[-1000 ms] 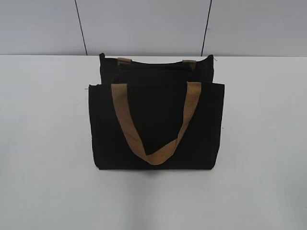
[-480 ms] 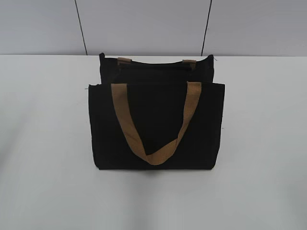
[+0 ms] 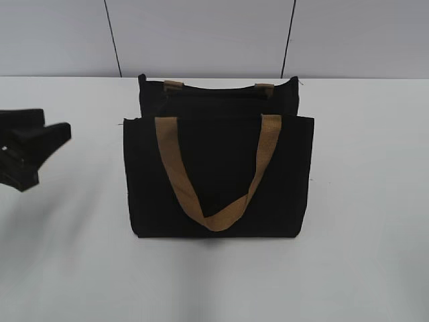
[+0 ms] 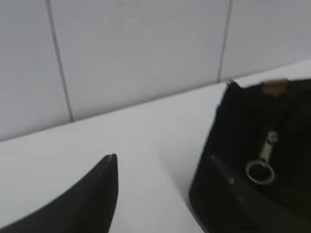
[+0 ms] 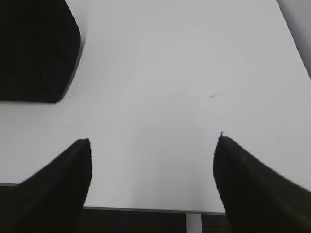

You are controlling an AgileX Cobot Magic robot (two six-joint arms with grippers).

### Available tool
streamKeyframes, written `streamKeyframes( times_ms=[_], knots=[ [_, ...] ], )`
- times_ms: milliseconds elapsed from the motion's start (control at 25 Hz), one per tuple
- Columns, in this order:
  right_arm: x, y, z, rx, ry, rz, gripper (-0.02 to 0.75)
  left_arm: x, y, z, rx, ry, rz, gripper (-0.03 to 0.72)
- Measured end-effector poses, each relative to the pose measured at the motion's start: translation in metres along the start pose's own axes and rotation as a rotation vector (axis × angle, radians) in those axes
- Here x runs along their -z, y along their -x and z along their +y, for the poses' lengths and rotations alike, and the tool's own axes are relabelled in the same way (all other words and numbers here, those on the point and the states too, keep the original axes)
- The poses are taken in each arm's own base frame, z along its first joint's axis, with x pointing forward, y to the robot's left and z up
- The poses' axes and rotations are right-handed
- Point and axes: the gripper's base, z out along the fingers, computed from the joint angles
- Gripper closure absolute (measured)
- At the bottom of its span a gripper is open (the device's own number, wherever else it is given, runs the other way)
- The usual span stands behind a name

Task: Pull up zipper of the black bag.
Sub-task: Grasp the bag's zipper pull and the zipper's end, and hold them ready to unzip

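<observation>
Tabletop, white and matte, fills the near field. On it stands the rectangular black fabric tote bag, upright, its broad front panel facing me, one tan webbing strap handle drooping in a V across that panel.

The left black two-finger gripper sits at the bag's nine o'clock, apart from it, fingers spread with nothing between them. The left wrist view confirms the spread: table and wall show between the finger tips.

The right black gripper is outside the exterior view; its own camera shows the fingers wide apart over bare table, a corner of the bag at about ten o'clock from them. Left arm judged the nearer to the pull.

The small silver zipper pull with ring tab is only visible from the left wrist camera, hanging inside the bag's top opening near its left end, at roughly three o'clock from the left gripper. The pull hangs down, ring lowest. Zip track judged to run left-right along the top edge, toward the far wall; the track itself is too dark to trace.
</observation>
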Motion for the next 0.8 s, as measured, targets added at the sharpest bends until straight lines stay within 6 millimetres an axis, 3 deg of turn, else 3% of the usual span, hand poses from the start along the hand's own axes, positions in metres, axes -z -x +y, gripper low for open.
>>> streamKeyframes(
  times_ms=[200,400,800],
  knots=[
    [0.000,0.000,0.000,0.000,0.000,0.000,0.145,-0.029,-0.028,-0.005,-0.042,-0.208,0.093,0.293],
    [0.000,0.000,0.000,0.000,0.000,0.000,0.145,-0.067,-0.047,0.002,-0.128,-0.386,0.156,0.301],
    [0.000,0.000,0.000,0.000,0.000,0.000,0.145,-0.116,-0.065,0.007,-0.156,-0.569,0.119,0.320]
  ],
)
